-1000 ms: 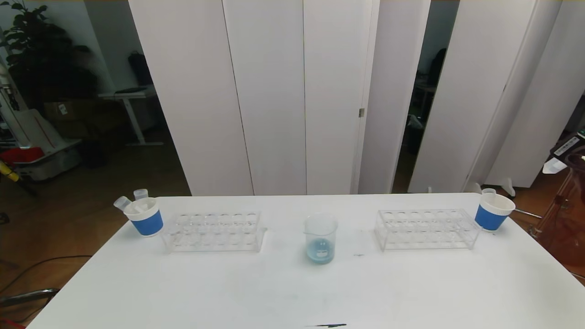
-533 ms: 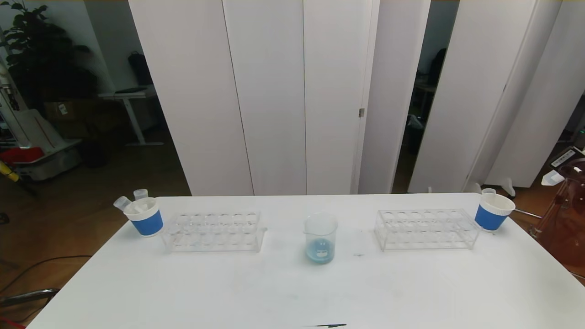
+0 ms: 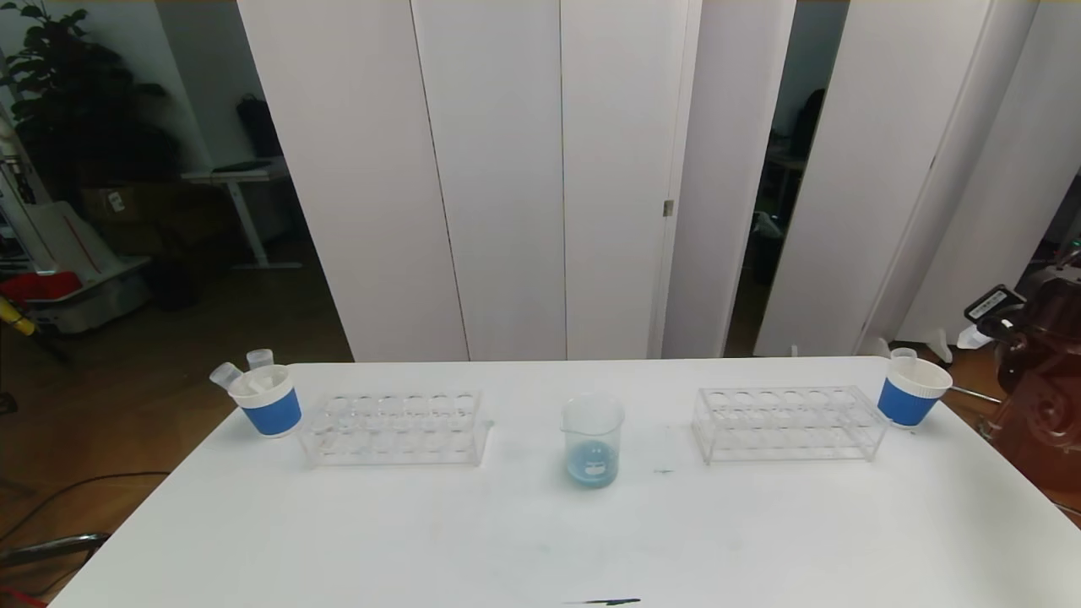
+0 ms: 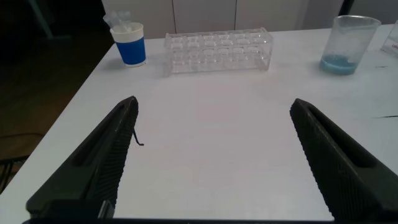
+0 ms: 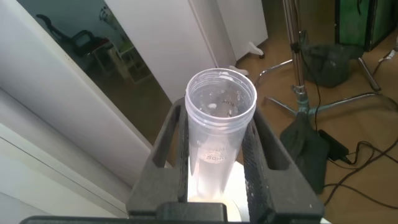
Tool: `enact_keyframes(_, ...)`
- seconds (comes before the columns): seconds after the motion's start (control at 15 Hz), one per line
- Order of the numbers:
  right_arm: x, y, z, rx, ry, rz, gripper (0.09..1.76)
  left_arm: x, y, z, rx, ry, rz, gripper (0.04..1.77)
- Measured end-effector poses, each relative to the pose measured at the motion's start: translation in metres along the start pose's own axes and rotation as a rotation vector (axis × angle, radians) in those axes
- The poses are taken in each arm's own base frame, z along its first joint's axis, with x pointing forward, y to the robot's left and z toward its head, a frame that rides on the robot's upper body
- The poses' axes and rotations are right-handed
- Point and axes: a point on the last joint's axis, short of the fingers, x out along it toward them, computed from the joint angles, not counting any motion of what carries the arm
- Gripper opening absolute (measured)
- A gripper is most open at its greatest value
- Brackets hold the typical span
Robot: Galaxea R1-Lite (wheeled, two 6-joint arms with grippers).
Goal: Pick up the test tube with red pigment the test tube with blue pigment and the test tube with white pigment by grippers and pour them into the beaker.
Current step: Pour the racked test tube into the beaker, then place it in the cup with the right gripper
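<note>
White table (image 3: 540, 540) fills the lower part of the head view, with a dark streak (image 3: 604, 602) at its near edge. Beaker (image 3: 593, 441) stands at table centre, upright, with pale blue liquid at the bottom. Clear tube rack (image 3: 395, 427) sits to its left, a second rack (image 3: 790, 423) to its right; no tubes visible in either. Left cup (image 3: 268, 400), blue-banded paper, is at the far-left corner with two clear tubes (image 3: 243, 368) leaning out of it. Right cup (image 3: 910, 392) is at the far-right corner, one tube top showing behind its rim.

Left gripper (image 4: 214, 158) hovers over the near-left part of the table, jaws spread wide, nothing between them. Right gripper (image 5: 217, 155) is off the table's right edge, clamped on a clear test tube (image 5: 219, 124); the tube looks nearly colourless with droplets inside, so I can't tell which pigment it had.

Room: white folding panels (image 3: 540, 169) behind the table, wood floor, a plant (image 3: 76, 84) and a desk (image 3: 236, 177) back left, tripod legs and cables on the floor at right.
</note>
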Motion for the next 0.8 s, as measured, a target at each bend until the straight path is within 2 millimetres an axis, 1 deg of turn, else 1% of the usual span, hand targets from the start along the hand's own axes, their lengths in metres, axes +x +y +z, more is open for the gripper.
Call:
enact_keyframes(0.27,0.012,-0.004,-0.034,-0.016,0.049,-0.012,0.57,0.0,0.0,0.0,0.0,0.0,0.0,1.74)
enact_keyframes(0.53,0.014,-0.003,-0.065,-0.028,0.091,-0.002,0.57,0.0,0.0,0.0,0.0,0.0,0.0,1.74)
enact_keyframes(0.67,0.013,-0.001,-0.077,-0.037,0.109,0.005,0.58,0.0,0.0,0.0,0.0,0.0,0.0,1.74)
enact_keyframes(0.8,0.014,0.0,-0.083,-0.046,0.118,0.008,0.58,0.0,0.0,0.0,0.0,0.0,0.0,1.74)
